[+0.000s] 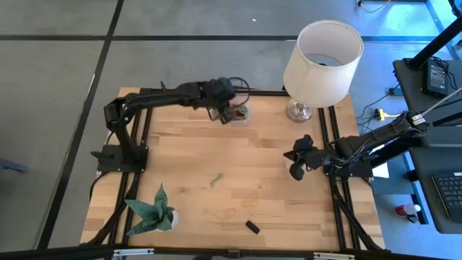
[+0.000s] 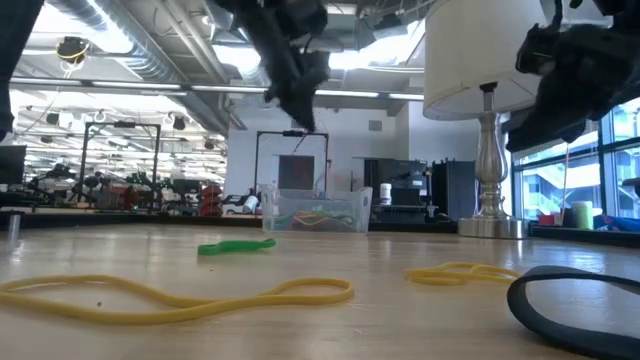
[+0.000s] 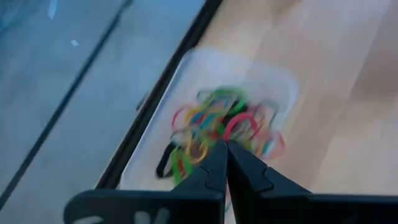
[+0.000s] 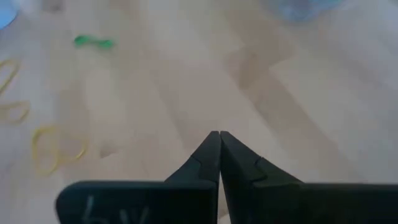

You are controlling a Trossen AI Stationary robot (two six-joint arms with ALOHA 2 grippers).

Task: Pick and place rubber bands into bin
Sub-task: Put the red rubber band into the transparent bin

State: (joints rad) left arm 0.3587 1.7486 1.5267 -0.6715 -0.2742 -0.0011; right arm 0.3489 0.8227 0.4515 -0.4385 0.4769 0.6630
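Fingers pressed together and holding nothing on both grippers: right gripper (image 1: 298, 163) waits at right, nearer the thin green rubber band (image 1: 215, 179) lying leftward mid-table, long axis near-left to far-right, while left gripper (image 1: 229, 114) hangs over the small clear plastic bin (image 1: 240, 113) at the far edge.

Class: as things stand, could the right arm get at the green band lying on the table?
Probably yes. The green band lies alone on bare wood, and the right gripper, shut, hangs over the table's right side with nothing between them. The left gripper is away over the bin.
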